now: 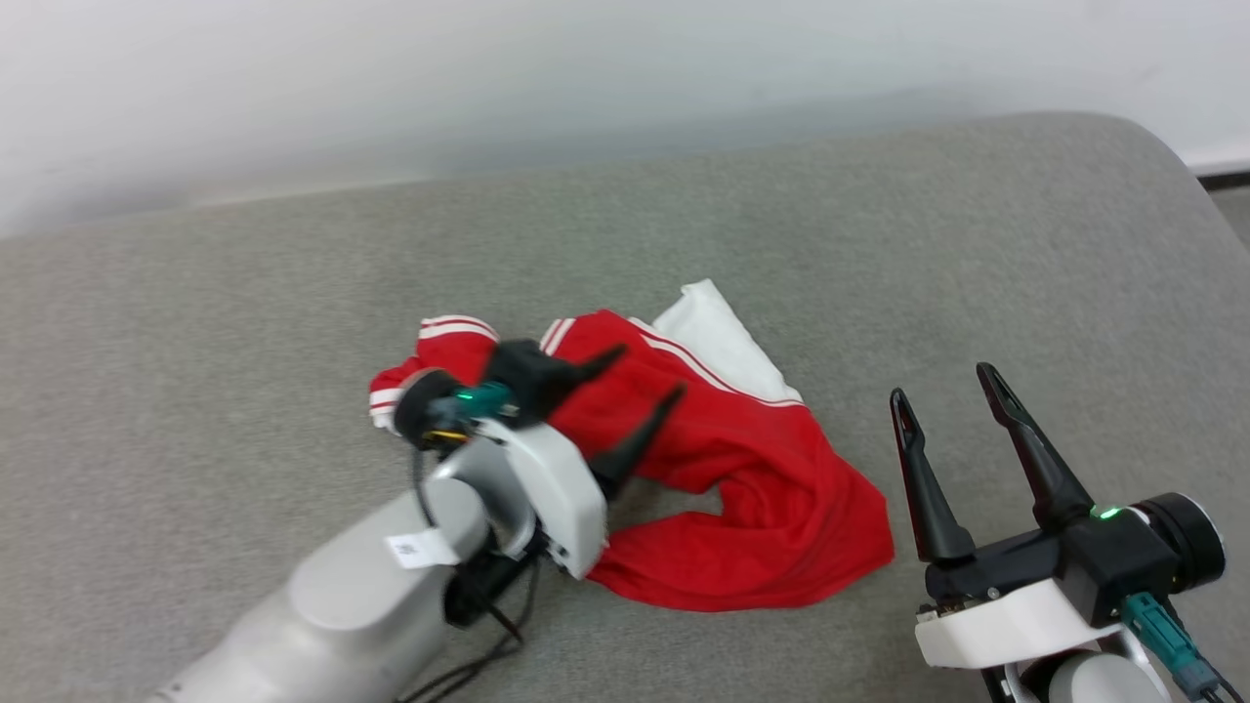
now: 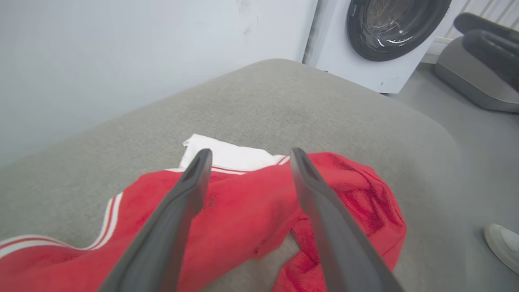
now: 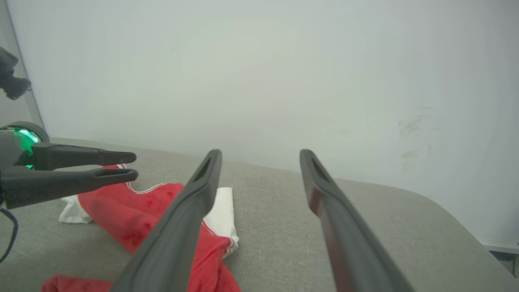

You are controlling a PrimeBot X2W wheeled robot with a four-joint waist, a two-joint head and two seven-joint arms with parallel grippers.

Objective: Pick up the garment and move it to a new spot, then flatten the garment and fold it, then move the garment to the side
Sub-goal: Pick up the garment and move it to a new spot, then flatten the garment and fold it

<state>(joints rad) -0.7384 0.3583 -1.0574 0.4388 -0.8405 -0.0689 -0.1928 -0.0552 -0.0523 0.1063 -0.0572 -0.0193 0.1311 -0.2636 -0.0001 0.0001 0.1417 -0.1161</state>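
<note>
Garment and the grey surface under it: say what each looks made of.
Garment: soft knit fabric, probably a sports jersey type, matte red with a white sleeve; it crumples and drapes in loose folds. Grey surface: woven upholstery cloth, matte and coarse-textured, likely over padding judging by its rounded edge.

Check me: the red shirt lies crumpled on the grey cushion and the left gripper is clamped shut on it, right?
Not quite. The red shirt lies crumpled on the grey cushion, but the left gripper is open, no cloth pinched between its fingers; the left wrist view shows it.
</note>
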